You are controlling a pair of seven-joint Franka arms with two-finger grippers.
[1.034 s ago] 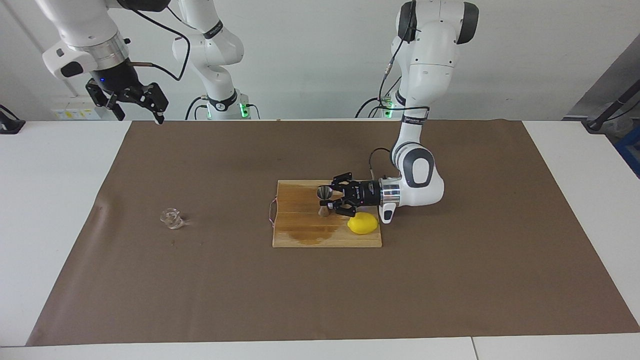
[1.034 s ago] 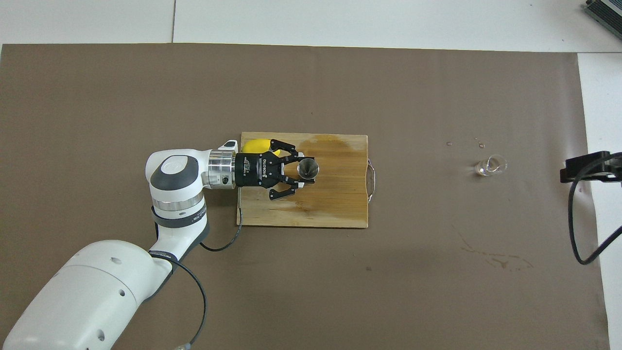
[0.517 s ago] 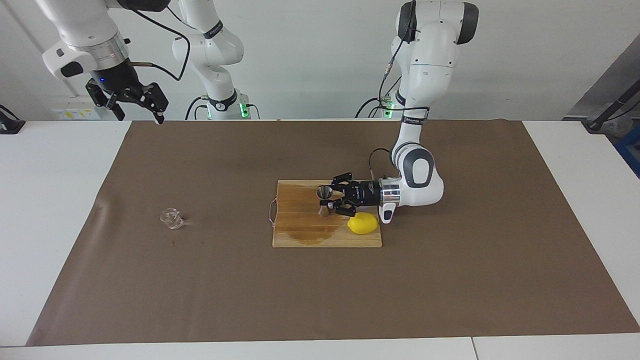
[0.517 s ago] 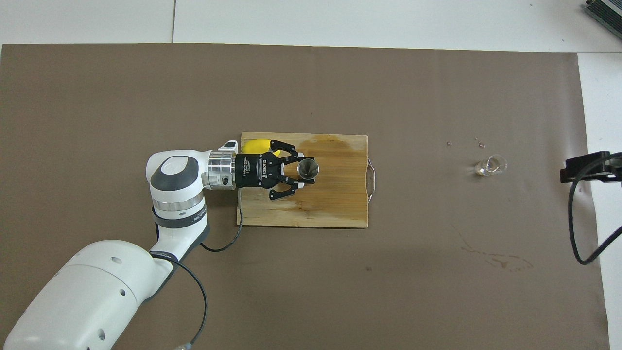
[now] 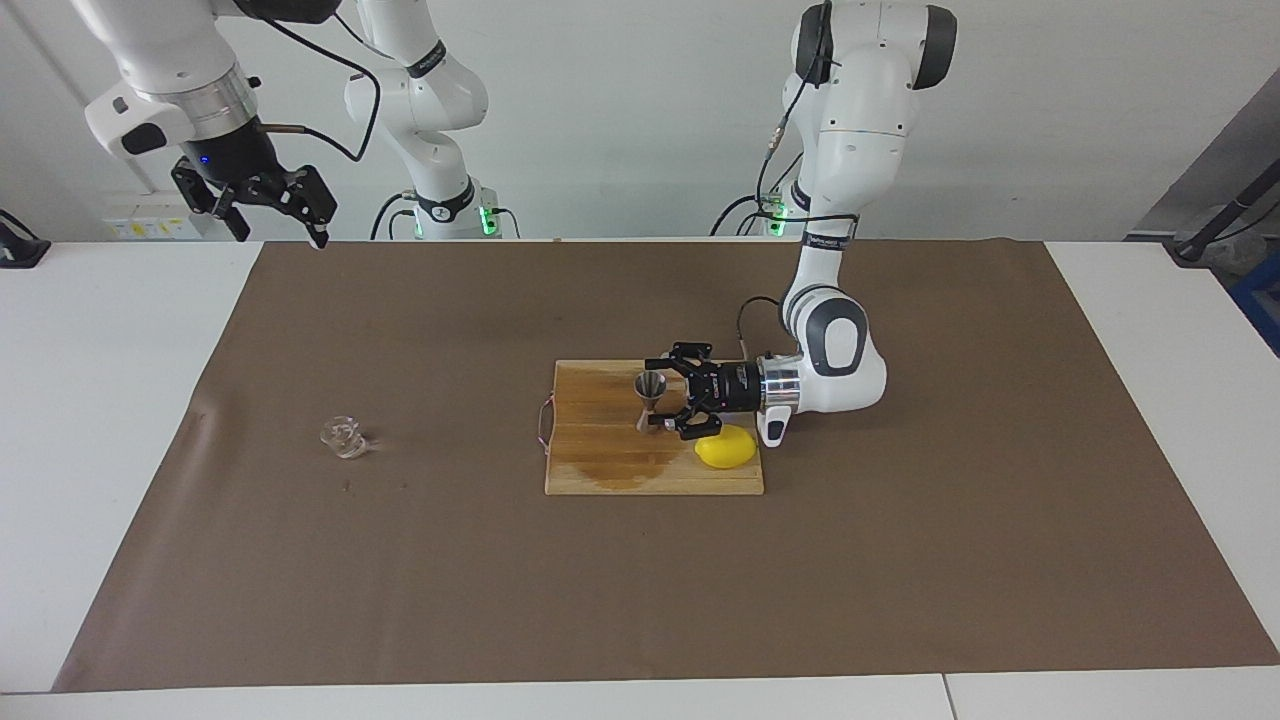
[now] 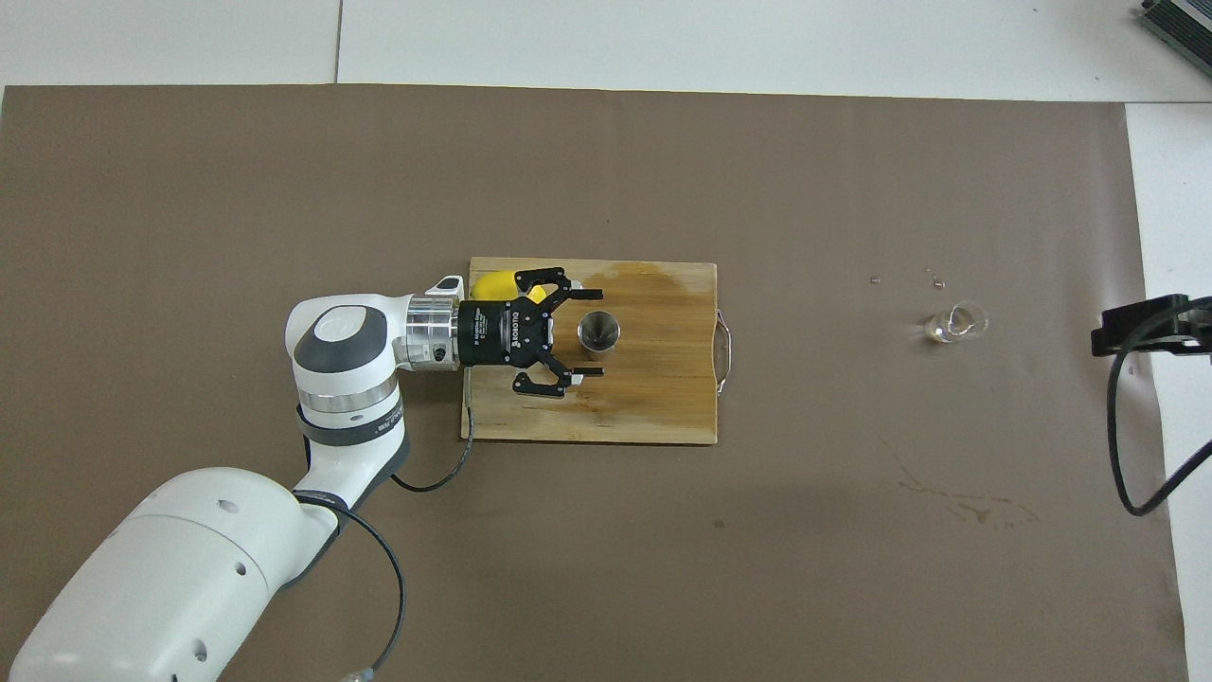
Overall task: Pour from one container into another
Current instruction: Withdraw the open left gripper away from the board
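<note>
Brown paper covers the tabletop (image 5: 900,560); on the cutting board (image 5: 600,470) the jigger (image 5: 650,398) stands upright between the left end effector's (image 6: 579,332) spread fingers. Apart sits the glass (image 5: 344,436); the spread right end effector (image 5: 270,205) waits aloft.

Items counted — one steel jigger (image 5: 650,399), one clear glass vessel (image 5: 343,436), one lemon (image 5: 726,447), one wooden cutting board (image 5: 600,470), one brown paper mat (image 5: 400,560). Two robot arms present — two grippers in total.

"ROBOTIQ" on left hand (image 6: 579,330)
</note>
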